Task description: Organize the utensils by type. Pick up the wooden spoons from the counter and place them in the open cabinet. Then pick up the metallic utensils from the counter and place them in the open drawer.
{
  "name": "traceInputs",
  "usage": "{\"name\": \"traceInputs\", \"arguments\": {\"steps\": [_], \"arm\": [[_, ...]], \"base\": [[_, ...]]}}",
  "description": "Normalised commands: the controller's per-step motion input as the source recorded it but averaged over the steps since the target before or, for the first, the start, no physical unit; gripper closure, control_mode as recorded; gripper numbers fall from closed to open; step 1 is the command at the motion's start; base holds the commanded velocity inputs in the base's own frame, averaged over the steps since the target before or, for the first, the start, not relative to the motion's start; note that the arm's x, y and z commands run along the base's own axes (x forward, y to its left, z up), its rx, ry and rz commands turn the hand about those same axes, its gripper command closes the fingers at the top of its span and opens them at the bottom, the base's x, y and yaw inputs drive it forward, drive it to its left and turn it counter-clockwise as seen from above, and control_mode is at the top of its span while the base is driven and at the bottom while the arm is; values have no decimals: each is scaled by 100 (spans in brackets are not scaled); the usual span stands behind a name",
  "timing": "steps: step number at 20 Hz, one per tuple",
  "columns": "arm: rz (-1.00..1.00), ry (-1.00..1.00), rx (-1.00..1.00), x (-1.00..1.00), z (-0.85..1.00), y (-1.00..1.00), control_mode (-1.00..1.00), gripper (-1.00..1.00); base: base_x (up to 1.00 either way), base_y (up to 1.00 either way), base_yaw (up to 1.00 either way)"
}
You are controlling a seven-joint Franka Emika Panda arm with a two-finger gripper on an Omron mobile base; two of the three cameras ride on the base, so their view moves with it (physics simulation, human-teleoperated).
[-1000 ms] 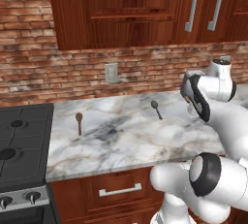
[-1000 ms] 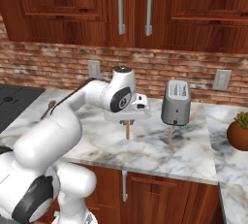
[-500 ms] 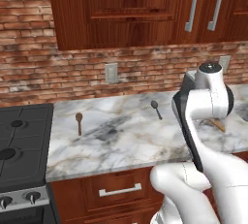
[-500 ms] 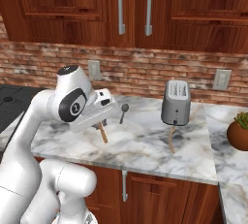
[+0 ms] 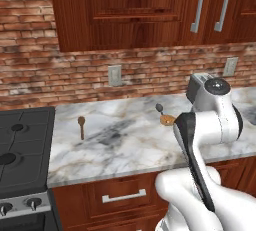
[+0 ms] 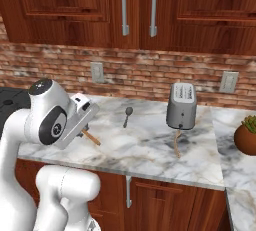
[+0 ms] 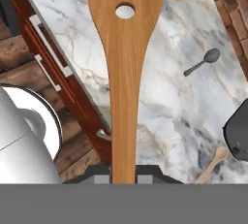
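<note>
My gripper point(image 6: 86, 126) is shut on a light wooden spoon point(image 7: 125, 72) with a hole in its flat head, held above the counter point(image 6: 150, 150) near its front edge. The spoon's end pokes out beside my arm point(image 5: 166, 120) and below the hand point(image 6: 91, 137). A dark brown wooden spoon point(image 5: 81, 125) lies at the counter's left, near the stove. A pale tan wooden spoon point(image 6: 176, 142) lies in front of the toaster and also shows in the hand view point(image 7: 213, 162). The dark grey metal spoon point(image 6: 127, 115) lies mid-counter point(image 7: 202, 61). The open cabinet and open drawer are out of view.
A silver toaster point(image 6: 181, 106) stands at the back of the counter, with a potted plant point(image 6: 247, 137) at the far right. A black stove point(image 5: 20, 145) borders the counter on the left. Shut wall cabinets point(image 6: 140, 5) hang above and drawers point(image 5: 122, 195) sit below.
My arm has swung left from in front of the toaster, carrying the wooden spoon with it toward the counter's front edge. The spoons on the counter have not moved.
</note>
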Motion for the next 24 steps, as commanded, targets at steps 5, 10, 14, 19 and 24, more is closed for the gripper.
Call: {"name": "traceInputs", "arguments": {"steps": [5, 10, 14, 19, 24], "arm": [[33, 10, -7, 11, 9, 65, -100, 100], [11, 7, -8, 0, 1, 33, -100, 100], [6, 0, 0, 0, 0, 4, -100, 100], [0, 0, 0, 0, 0, 0, 100, 100], [0, 0, 0, 0, 0, 0, 100, 100]], "base": [[0, 0, 0], [0, 0, 0], [0, 0, 0], [-11, 0, 13], [-24, 0, 17]]}}
